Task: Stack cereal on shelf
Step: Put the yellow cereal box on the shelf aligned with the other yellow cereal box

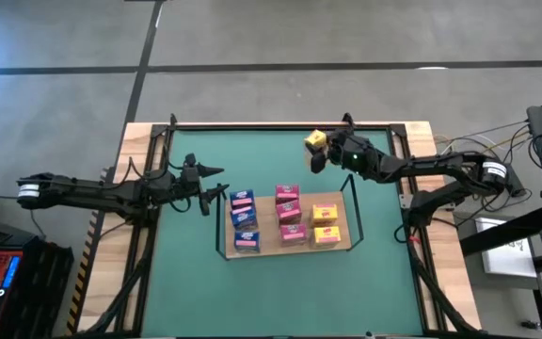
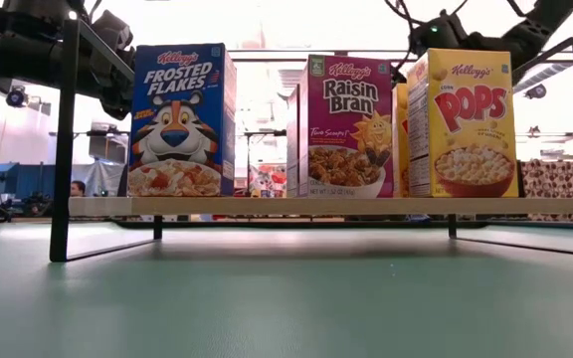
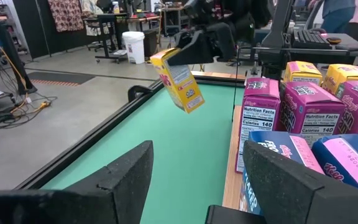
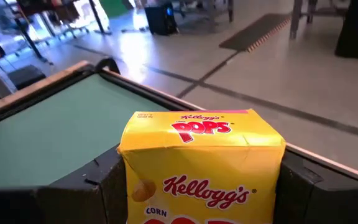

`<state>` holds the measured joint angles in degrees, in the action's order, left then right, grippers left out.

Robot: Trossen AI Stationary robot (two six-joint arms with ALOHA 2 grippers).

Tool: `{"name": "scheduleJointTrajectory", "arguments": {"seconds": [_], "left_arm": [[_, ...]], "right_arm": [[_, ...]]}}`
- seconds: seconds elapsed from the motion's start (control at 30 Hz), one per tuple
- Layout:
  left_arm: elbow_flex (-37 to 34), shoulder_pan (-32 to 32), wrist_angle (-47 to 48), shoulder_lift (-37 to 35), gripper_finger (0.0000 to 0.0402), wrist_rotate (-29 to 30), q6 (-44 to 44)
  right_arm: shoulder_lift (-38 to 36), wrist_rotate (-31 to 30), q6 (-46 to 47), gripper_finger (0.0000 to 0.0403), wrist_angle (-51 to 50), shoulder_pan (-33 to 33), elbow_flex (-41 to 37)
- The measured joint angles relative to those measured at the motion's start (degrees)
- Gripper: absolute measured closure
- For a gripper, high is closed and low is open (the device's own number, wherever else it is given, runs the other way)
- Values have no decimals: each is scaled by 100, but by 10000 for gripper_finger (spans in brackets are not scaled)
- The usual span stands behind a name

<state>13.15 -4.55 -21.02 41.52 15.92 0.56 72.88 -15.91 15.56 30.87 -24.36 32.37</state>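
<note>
The light-wood shelf [image 1: 263, 247] stands mid-table with blue [image 1: 244, 218], pink [image 1: 290, 213] and yellow [image 1: 326, 224] cereal boxes upright on it in three rows. The low view shows their fronts: blue [image 2: 179, 119], pink [image 2: 346, 124], yellow [image 2: 466, 124]. My right gripper [image 1: 320, 151] is shut on one more yellow box [image 1: 315, 141] above the green table, beyond the shelf's far right corner. My left gripper [image 1: 216, 181] is open and empty by the shelf's left edge. My right gripper pinches the yellow box between its two fingers [image 4: 104, 183], one on each narrow side [image 4: 132, 180] near the box's top end. In the left wrist view the box [image 3: 179, 78] hangs tilted below the gripper, lifted clear of the table.
Black metal rails [image 2: 63, 149] rise at the shelf's ends. Bare board [image 1: 327, 195] lies on the far side of the two yellow boxes. The table has a raised black rim [image 1: 280, 125]; green surface lies open near and far of the shelf.
</note>
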Motion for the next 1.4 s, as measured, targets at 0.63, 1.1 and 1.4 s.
{"name": "scheduleJointTrajectory", "arguments": {"seconds": [0.63,1.1,1.4], "left_arm": [[0,0,2,4,168,2,0],[0,0,0,7,168,2,0],[0,0,0,9,168,2,0]], "right_arm": [[451,-65,-213,147,1667,173,-875],[246,-287,-917,147,1919,-17,-879],[157,546,-722,147,1931,-619,-1028]]}}
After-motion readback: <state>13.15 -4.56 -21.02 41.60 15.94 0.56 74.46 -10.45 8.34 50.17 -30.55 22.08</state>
